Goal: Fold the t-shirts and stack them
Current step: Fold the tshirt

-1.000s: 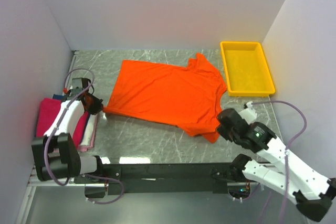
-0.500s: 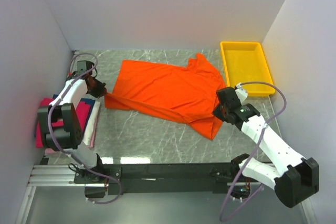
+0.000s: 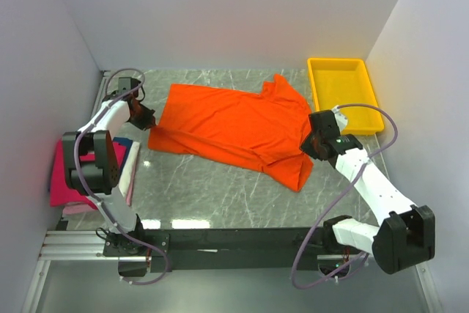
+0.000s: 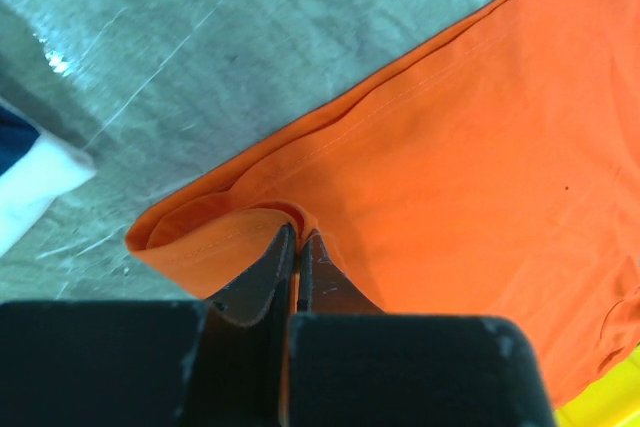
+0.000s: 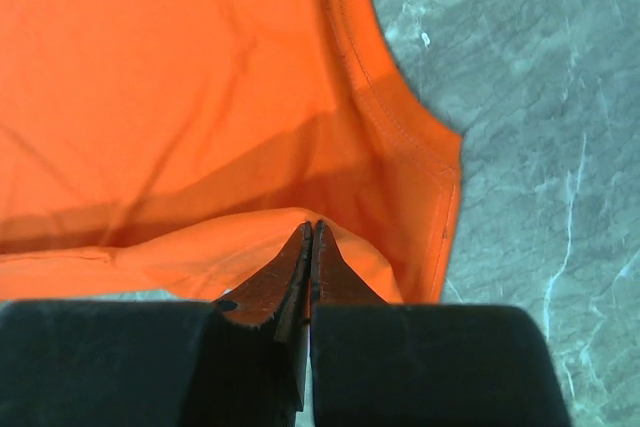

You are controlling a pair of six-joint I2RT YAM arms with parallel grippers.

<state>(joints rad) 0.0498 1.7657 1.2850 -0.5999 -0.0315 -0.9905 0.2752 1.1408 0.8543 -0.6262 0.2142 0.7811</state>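
The bright orange t-shirt [image 3: 234, 126] lies spread across the middle of the table. My left gripper [image 3: 149, 118] is shut on its left bottom-hem corner, and the pinched cloth [image 4: 230, 237] curls up over the closed fingertips. My right gripper [image 3: 311, 144] is shut on the shirt's near right edge by the sleeve, where a fold of orange cloth [image 5: 250, 247] is lifted over the lower layer. A stack of folded shirts, magenta-pink [image 3: 62, 174] with dark blue and pale ones beside it, sits at the left edge.
A yellow plastic tray [image 3: 344, 95] stands at the back right, close to the right arm. White walls enclose the table on three sides. The black rail with the arm bases [image 3: 234, 241] runs along the near edge.
Both grippers have moved toward the back of the table with the shirt's near edge, so the near edge has folded up and away. The left arm is still partly over the folded stack.
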